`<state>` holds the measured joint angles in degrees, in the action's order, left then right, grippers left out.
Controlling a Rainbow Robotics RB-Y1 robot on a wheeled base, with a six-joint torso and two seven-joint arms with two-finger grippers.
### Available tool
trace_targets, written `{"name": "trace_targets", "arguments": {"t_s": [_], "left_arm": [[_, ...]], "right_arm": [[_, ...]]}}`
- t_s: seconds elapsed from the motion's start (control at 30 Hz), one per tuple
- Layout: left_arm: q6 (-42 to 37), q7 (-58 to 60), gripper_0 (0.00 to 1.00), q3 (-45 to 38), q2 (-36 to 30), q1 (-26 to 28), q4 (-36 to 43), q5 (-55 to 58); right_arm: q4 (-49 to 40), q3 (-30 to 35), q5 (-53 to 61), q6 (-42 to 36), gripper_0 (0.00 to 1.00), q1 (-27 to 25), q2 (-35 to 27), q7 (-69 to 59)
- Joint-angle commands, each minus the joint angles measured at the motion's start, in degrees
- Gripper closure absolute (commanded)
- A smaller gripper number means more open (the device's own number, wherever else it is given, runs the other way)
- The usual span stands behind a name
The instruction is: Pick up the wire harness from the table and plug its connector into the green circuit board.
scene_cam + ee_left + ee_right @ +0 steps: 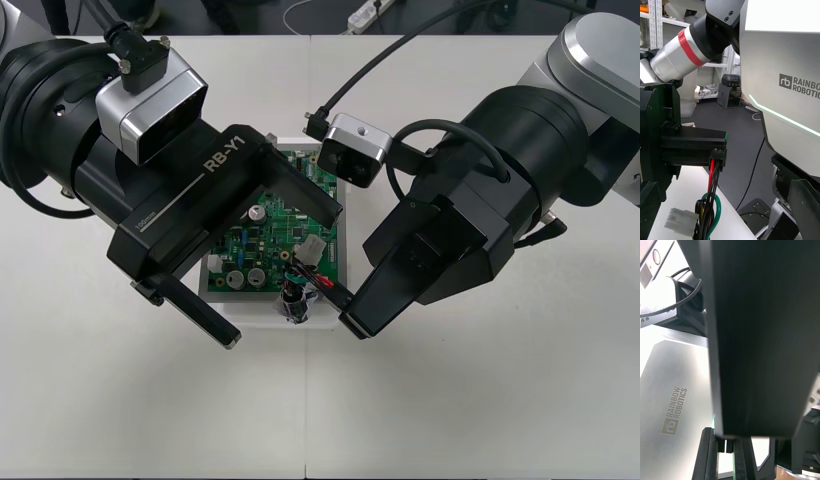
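**Hemmed in on two sides, open in front**

The left end effector (282,277), fingers (305,190) spread wide, straddles the green circuit board (240,245): one finger crosses its far right corner, the other lies beside its near left corner. The right end effector (340,303), clamped on the wire harness (292,305) at the board's near edge, blocks the right side. Bare bench (450,410) lies open in front.
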<state>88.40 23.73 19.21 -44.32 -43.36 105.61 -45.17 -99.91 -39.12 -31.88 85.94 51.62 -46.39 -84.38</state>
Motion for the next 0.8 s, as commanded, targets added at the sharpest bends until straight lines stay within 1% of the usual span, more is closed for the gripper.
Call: {"name": "trace_targets", "arguments": {"t_s": [0.03,0.27,0.8], "left_arm": [[1.6,-2.5,0.0,1.4,2.0,-3.0,1.4,-0.1],[1.6,-2.3,0.0,1.4,3.7,-3.5,1.4,-2.1],[1.6,-2.7,0.0,1.5,3.9,-3.9,1.4,-2.1]], "right_arm": [[-1.7,-0.4,1.0,-0.4,1.0,2.7,0.9,0.2],[-1.7,-0.4,1.0,-0.4,1.0,2.6,0.9,0.2],[-1.8,-0.4,1.1,-0.4,1.0,2.7,0.9,0.3]]}}
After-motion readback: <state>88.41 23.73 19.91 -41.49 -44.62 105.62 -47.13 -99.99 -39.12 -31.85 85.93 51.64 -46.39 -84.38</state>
